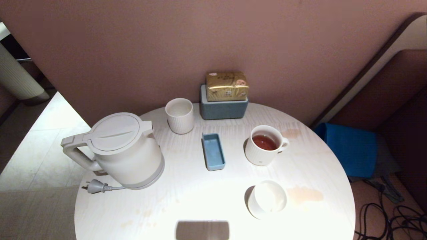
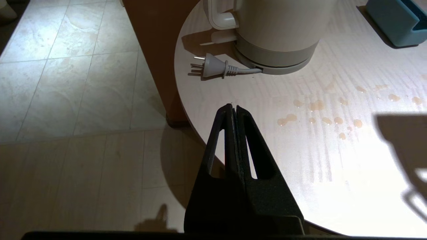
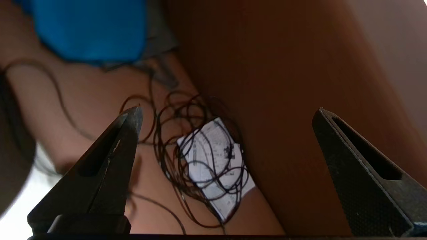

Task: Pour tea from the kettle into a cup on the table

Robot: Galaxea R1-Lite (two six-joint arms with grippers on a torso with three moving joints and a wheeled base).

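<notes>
Overhead, kettle (image 1: pixel 126 153) spout hidden; cup (image 1: pixel 267 199) interior glare-washed.

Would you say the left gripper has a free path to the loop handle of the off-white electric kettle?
Probably yes: the left gripper, shut, sits off the round white table's edge, and only the plug lies near the kettle handle.
</notes>
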